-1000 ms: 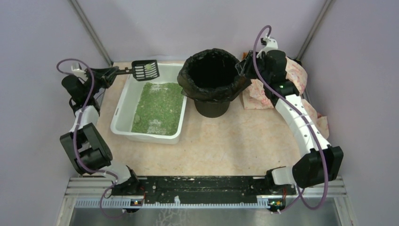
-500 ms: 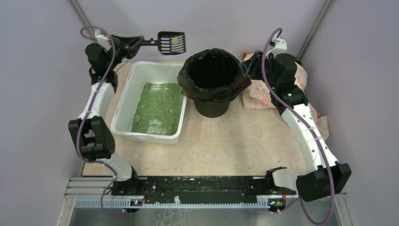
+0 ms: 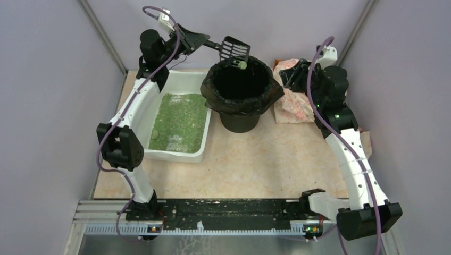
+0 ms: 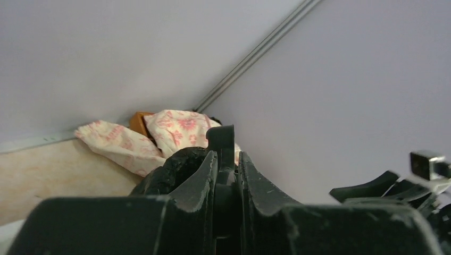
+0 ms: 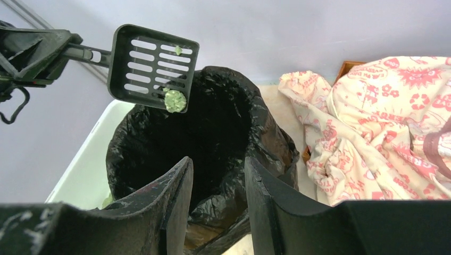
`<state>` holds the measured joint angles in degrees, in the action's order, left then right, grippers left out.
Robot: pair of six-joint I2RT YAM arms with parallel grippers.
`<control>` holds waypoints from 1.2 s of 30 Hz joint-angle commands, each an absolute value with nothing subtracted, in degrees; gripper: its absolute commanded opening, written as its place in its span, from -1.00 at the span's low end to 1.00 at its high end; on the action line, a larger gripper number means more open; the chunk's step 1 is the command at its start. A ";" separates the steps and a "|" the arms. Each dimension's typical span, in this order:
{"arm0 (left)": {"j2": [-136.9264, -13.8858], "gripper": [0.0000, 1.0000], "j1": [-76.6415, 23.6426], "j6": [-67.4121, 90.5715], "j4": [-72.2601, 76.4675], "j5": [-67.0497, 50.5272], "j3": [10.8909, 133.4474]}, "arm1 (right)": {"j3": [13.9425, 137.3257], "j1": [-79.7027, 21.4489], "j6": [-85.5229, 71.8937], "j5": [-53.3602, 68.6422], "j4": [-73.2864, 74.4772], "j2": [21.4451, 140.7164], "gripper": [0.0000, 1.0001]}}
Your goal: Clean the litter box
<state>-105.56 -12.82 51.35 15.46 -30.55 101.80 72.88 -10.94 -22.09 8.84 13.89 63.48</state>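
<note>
The litter box is a white tub with green litter, left of the black-bagged bin. My left gripper is shut on the handle of a black slotted scoop, held high at the bin's far rim. In the right wrist view the scoop is tilted over the bin and a green clump hangs at its lower edge. In the left wrist view the handle sits between the closed jaws of the gripper. My right gripper is open and empty beside the bin's right rim.
A floral pink-and-white cloth lies right of the bin, under the right arm, with an orange-brown object partly showing beneath it. The enclosure's walls stand close on the left, right and back.
My left arm has swung the scoop up and to the right, from over the litter box to over the bin, and tilted it. My right gripper has drawn back a little from the bin's rim.
</note>
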 commanded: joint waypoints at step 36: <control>-87.93 -1.00 -9.40 45.70 36.08 -23.95 85.23 | 68.48 -9.22 -23.47 10.73 11.78 60.91 -0.17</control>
<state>-94.39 -19.09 18.15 15.33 -30.13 95.59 68.62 -9.93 -22.81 10.41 14.39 62.33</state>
